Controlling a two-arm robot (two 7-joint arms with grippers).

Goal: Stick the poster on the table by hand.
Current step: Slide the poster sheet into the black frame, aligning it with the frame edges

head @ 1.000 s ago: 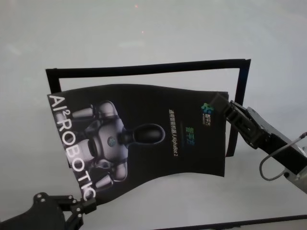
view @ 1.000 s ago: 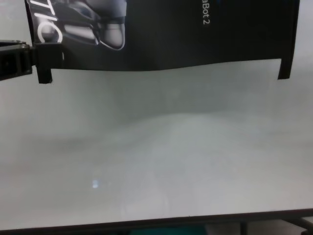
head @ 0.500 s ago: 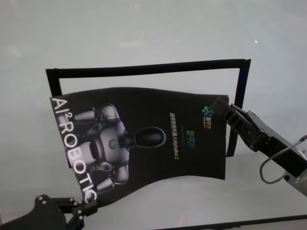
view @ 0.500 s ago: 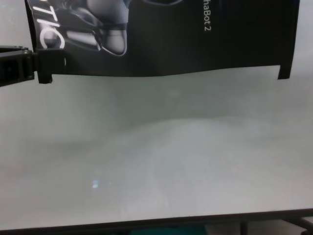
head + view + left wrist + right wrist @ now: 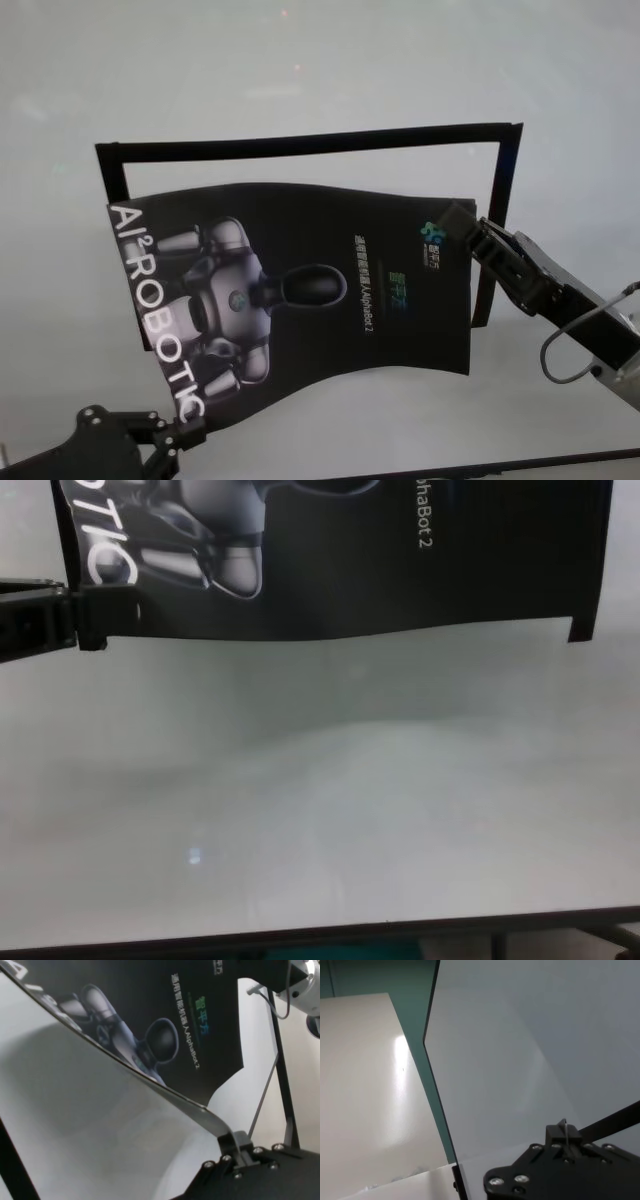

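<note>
**Poster held at two corners above the table**

A large black shiny poster (image 5: 300,290) with a grey-white robot figure and big white letters is seen in the middle of the head view. It is wavy, not flat. It hangs over the wide, plain pale grey table (image 5: 300,70). A frame of narrow black tape strips (image 5: 300,143) is stuck on the table around the poster's top and sides.

In the lower left of the head view, the black blocky left gripper (image 5: 188,432) is pinched on the poster's corner by the white letters. In the right middle, the black right gripper (image 5: 462,222) is pinched on the poster's other corner, next to the small coloured logo.

The left wrist view shows more. There the poster (image 5: 165,1035) is seen from its edge. It is lifted off the table (image 5: 75,1125), with a shadow under it, and its corner is pressed between the left gripper's fingers (image 5: 239,1146).

In the chest view, only the poster's lower part (image 5: 400,570) is shown at the top of the frame, with the left gripper (image 5: 95,620) at the left edge.

In the right wrist view, the table (image 5: 520,1035) is shown, but the poster is not clearly seen there.
</note>
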